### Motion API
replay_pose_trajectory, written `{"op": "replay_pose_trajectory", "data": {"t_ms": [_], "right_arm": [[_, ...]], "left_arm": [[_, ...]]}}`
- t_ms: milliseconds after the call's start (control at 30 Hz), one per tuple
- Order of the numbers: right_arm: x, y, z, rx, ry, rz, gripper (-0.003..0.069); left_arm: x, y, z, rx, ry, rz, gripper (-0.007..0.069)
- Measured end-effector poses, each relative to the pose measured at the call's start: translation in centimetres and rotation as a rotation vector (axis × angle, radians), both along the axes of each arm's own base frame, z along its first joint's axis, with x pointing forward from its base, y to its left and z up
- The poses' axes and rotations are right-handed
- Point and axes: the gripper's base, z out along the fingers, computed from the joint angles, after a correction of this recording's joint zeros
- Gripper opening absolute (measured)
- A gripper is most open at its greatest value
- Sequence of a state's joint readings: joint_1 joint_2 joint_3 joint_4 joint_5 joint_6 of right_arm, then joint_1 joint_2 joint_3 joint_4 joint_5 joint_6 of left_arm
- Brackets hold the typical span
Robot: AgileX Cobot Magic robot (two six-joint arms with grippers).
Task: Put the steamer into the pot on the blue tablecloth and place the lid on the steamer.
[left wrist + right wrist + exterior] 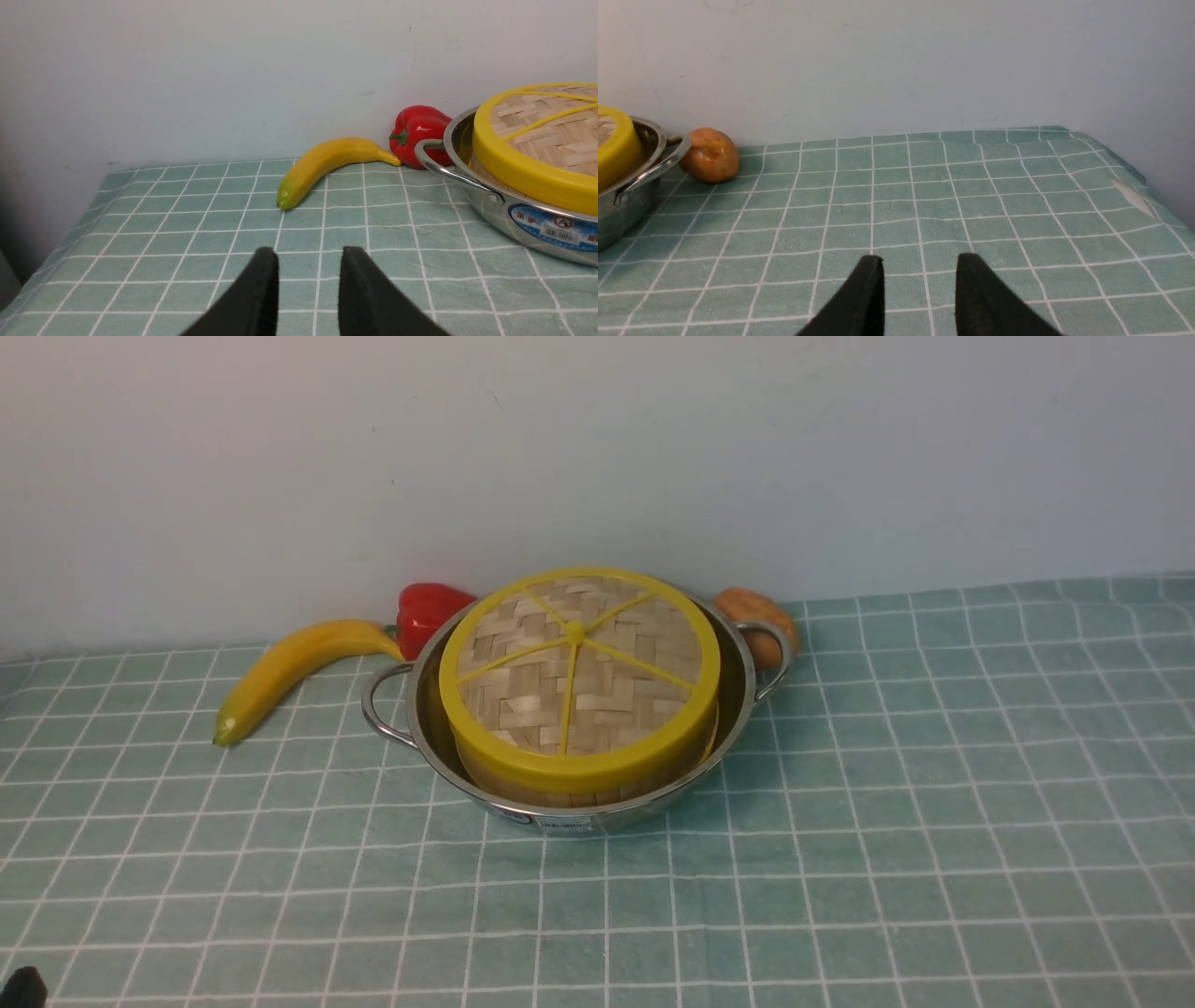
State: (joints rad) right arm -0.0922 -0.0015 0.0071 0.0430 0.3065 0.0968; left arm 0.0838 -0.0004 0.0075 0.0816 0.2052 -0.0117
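Note:
The steel pot stands on the blue tablecloth near the back wall. The steamer sits inside it, only a strip of its woven side showing. The lid lies on the steamer, a little tilted; what the steamer holds is hidden. My left gripper is open and empty, low over the cloth, well left of the pot and lid. My right gripper is open and empty over bare cloth, well right of the pot. The right gripper is out of the front view.
A banana and a red pepper lie at the pot's back left. A potato touches the wall side of the right handle. The wall runs close behind. The cloth's edges fall away at the far left and far right.

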Motion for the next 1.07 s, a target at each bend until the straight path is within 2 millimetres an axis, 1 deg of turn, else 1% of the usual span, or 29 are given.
{"op": "replay_pose_trajectory", "data": {"t_ms": [1067], "right_arm": [[0.0, 0.01, 0.0, 0.003, 0.0, 0.0, 0.024]], "left_arm": [[0.0, 0.0, 0.0, 0.003, 0.0, 0.0, 0.0222]]}}
